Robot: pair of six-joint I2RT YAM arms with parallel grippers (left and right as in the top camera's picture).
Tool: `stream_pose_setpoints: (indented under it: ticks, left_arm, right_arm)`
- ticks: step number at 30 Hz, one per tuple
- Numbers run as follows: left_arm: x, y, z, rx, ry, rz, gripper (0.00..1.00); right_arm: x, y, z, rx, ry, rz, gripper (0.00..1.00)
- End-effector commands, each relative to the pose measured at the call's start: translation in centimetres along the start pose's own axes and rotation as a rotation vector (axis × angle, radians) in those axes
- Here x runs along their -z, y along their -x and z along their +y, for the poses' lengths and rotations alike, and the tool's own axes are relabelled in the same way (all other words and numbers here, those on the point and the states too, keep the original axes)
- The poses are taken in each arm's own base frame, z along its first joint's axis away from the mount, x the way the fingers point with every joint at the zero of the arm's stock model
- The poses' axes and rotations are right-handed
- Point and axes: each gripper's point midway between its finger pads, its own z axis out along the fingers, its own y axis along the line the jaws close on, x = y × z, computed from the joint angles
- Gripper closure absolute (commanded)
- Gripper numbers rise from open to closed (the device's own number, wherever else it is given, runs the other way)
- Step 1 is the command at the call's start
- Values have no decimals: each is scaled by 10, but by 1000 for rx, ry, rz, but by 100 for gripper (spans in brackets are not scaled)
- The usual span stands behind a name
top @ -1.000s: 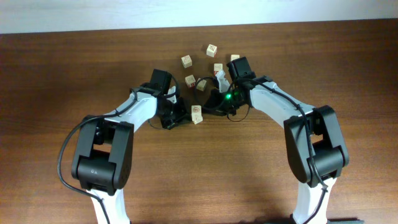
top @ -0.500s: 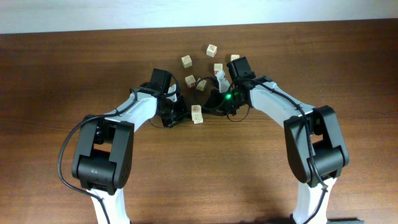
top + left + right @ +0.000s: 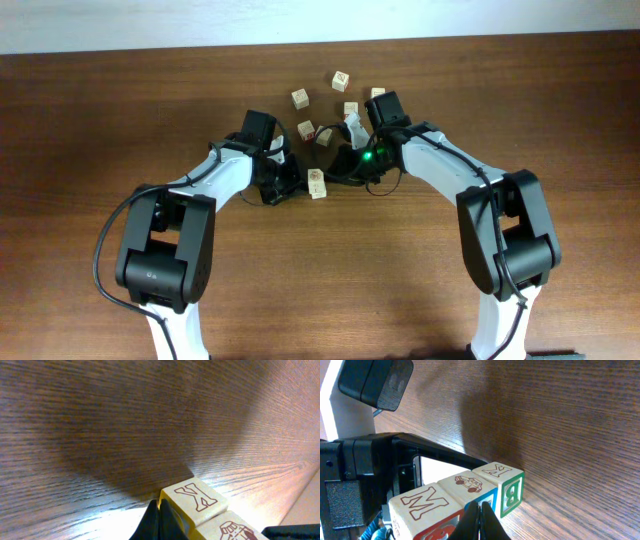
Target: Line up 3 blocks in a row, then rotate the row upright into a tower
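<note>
At the middle of the brown wooden table (image 3: 520, 110), between both arms, a stack of three pale wooden alphabet cubes (image 3: 465, 495) runs M down to K. The right gripper (image 3: 480, 522), pinched shut and empty, points at its long side. The left gripper (image 3: 152, 520), also closed on nothing, sits just beside the K end.

Table (image 3: 560, 90): dark brown wood, grain running left to right, pale strip beyond the far edge.

Six loose cubes in a scatter near the middle of the far edge, none touching: one (image 3: 341, 80) closest to that edge, one (image 3: 377, 93) right of it, one (image 3: 300, 98) left, and three (image 3: 306, 129) further in.

Stack of three cubes (image 3: 317, 183) toward the table's centre, apart from the scatter. They sit one on top of another, touching: M cube (image 3: 422, 505), car cube (image 3: 470, 485), K cube (image 3: 502, 482) with a green B on its side.
</note>
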Motion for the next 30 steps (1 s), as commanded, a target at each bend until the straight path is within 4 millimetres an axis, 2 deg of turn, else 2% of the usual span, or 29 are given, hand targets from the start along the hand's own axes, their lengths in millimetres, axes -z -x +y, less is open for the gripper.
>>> stream_pose_setpoints:
  ticks: [1, 11, 24, 30]
  left_arm:
    - [-2, -4, -2, -61, -28, 25, 100]
    - [-2, -7, -12, -168, -87, 41, 100]
    - [-2, -6, -12, -182, -86, 39, 100]
    - [0, -4, -14, -205, -90, 34, 100]
  right_arm:
    - [-5, -6, 3, 40, 15, 18, 96]
    - [-5, -6, 3, 40, 15, 19, 96]
    - [-4, -5, 2, 38, 14, 18, 96]
    - [5, 0, -9, 5, 7, 2, 96]
